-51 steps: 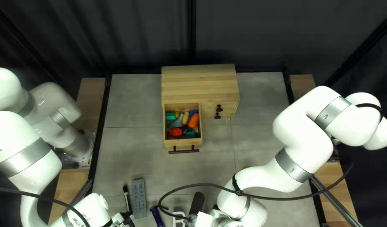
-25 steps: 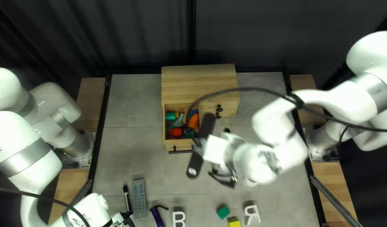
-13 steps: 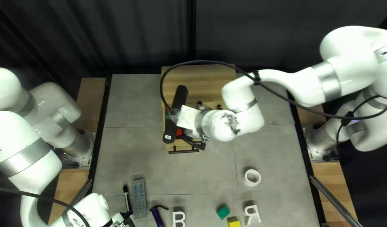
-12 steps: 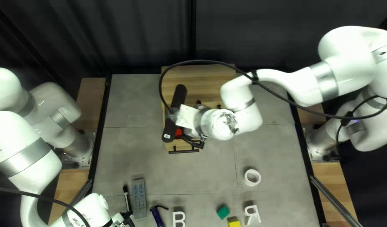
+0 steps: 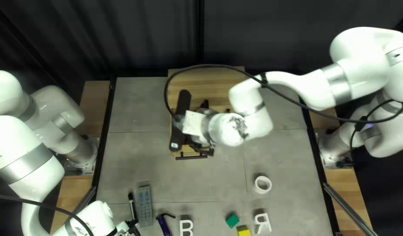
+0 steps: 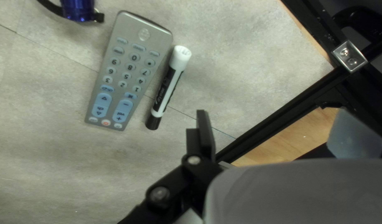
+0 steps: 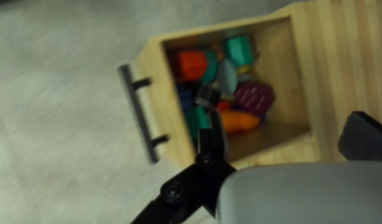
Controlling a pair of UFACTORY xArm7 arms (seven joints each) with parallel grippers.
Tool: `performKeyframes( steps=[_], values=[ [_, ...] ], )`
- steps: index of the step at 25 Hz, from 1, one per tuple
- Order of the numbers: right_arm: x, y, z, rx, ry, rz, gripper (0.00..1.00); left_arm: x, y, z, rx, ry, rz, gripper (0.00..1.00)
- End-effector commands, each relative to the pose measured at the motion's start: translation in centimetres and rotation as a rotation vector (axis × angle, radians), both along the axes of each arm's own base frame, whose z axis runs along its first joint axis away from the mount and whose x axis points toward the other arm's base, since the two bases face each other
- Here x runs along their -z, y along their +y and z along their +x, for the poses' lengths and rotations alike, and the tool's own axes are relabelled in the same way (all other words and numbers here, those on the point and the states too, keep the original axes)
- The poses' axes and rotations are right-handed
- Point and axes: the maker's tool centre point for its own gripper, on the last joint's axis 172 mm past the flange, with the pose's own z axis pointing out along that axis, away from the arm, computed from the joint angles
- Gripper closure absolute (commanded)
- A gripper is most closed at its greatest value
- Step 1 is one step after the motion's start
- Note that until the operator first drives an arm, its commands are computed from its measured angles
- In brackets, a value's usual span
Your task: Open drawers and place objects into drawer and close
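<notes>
My left arm [image 5: 24, 144] and right arm [image 5: 313, 89]: glossy white, rounded segments, ringed at several joints by silver-grey bands [image 5: 335, 79]. A slim black cable [image 5: 201, 65] arches along the right arm, bound by a black strap [image 5: 263, 80]; a second black cable [image 5: 44, 204] crosses the left. The right wrist bears dark mottling on its white cap, a pale squarish block [image 5: 193, 122] and a round-ended black bar [image 5: 182, 102] with a small white label. My left gripper [image 5: 133, 228] and right gripper [image 5: 201, 146]: black links, round-headed screws [image 6: 160, 193], flat black fingers [image 7: 218, 132].
</notes>
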Motion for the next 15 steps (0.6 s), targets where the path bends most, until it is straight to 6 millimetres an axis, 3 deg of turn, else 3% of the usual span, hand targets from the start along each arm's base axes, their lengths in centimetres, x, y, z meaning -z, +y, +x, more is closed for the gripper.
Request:
performKeyframes(
  steps=[1, 4, 7, 11, 15],
  values=[
    [2.8, 8.9, -6.4, 0.140, 0.067, 0.047, 0.00, 0.0, 0.0, 0.0, 0.000, 0.000, 0.000, 0.00],
    [4.8, 12.6, -9.1, 0.203, 0.065, 0.067, 0.00, 0.0, 0.0, 0.0, 0.000, 0.000, 0.000, 0.00],
    [6.1, 15.4, -10.7, 0.259, 0.065, 0.078, 0.00, 0.0, 0.0, 0.0, 0.000, 0.000, 0.000, 0.00],
    [9.2, 18.3, -11.2, 0.316, 0.060, 0.096, 0.00, 0.0, 0.0, 0.0, 0.000, 0.000, 0.000, 0.00],
    [11.6, 19.9, -10.3, 0.345, 0.048, 0.122, 0.00, 0.0, 0.0, 0.0, 0.000, 0.000, 0.000, 0.00]
  ],
)
